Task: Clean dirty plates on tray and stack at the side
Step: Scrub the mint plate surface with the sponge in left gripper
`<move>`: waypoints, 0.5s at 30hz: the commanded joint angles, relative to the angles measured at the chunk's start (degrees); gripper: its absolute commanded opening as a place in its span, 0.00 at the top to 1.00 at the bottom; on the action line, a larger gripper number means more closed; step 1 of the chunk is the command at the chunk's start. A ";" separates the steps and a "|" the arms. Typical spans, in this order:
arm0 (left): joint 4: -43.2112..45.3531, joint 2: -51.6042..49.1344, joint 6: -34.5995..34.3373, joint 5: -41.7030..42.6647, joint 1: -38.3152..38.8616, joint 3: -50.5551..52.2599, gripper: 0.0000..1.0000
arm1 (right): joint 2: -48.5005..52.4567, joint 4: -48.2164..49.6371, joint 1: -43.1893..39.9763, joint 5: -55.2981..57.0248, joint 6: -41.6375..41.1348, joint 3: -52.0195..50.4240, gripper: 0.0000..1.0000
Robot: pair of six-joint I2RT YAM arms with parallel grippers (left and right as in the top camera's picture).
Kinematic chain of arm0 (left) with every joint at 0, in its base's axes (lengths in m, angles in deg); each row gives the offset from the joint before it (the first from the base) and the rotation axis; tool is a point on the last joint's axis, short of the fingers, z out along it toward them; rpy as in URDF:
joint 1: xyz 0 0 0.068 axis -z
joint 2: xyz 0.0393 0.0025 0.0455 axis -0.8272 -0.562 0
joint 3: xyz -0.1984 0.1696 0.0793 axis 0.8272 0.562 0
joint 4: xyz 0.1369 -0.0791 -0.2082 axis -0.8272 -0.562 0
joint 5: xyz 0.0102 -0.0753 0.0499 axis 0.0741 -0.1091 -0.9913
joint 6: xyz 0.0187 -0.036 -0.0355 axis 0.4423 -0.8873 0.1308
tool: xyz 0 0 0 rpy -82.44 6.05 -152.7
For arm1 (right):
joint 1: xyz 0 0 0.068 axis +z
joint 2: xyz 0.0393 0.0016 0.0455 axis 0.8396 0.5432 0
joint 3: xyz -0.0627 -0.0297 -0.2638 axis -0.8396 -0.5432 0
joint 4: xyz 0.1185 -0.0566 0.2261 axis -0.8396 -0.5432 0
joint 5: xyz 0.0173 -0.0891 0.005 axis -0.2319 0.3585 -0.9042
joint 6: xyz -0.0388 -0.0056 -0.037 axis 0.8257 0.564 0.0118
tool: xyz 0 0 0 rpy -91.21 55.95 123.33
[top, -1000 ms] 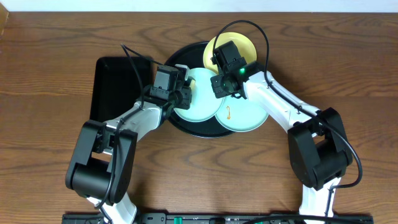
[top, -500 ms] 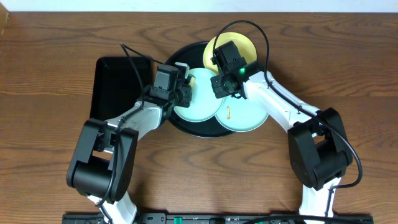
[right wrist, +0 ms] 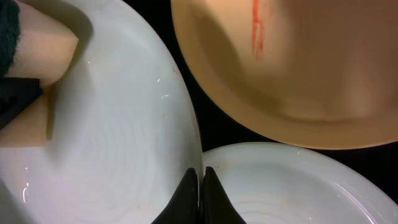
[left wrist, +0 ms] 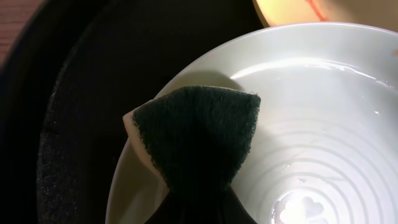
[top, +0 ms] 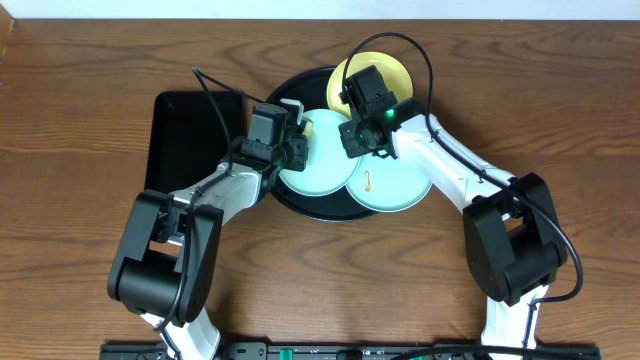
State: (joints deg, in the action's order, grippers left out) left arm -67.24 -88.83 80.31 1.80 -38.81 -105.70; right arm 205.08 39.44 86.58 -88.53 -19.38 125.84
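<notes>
Now sponge (left wrist: 199,134) on plate (left wrist: 311,124) (right gripper (right wrist: 200,182) pinches rim).

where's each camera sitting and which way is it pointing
Overhead: above the table, facing down; left arm, right arm, tray, three plates.
Left wrist: on the left arm, close over the sponge it holds at the rim of a mint plate.
Right wrist: on the right arm, facing down; its fingertips pinch that plate's rim.
Both wrist views share sponge and plate.

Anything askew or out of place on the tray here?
Nothing spilled or broken. The pale yellow round plate and the smeared mint-green plate overhang the rim of the round glossy black tray.
</notes>
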 commanded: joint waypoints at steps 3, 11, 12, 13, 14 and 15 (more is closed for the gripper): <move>0.48 -1.16 0.52 -1.60 -0.20 0.72 0.92 | -2.21 -0.26 0.20 -3.17 1.95 1.07 0.99; 2.01 -1.18 0.52 -1.60 -0.20 0.72 0.92 | -2.21 -1.33 0.20 -3.19 1.95 1.07 0.99; 2.01 -1.18 0.52 -1.60 -0.20 0.72 0.92 | -2.21 -1.51 0.20 -3.19 1.95 1.07 0.99; 2.01 -1.18 0.52 -1.60 -0.20 0.72 0.92 | -2.21 -1.73 0.20 -3.19 1.95 1.07 0.99; 2.01 -1.18 0.52 -1.60 -0.20 0.72 0.92 | -2.21 -1.95 0.20 -3.19 1.95 1.07 0.99; 2.01 -1.18 0.52 -1.60 -0.20 0.72 0.92 | -2.21 -2.21 0.20 -3.19 1.95 1.07 0.99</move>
State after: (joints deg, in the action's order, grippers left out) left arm -65.58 -88.92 80.31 0.99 -38.81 -105.70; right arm 205.06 38.02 86.58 -89.19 -18.93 125.88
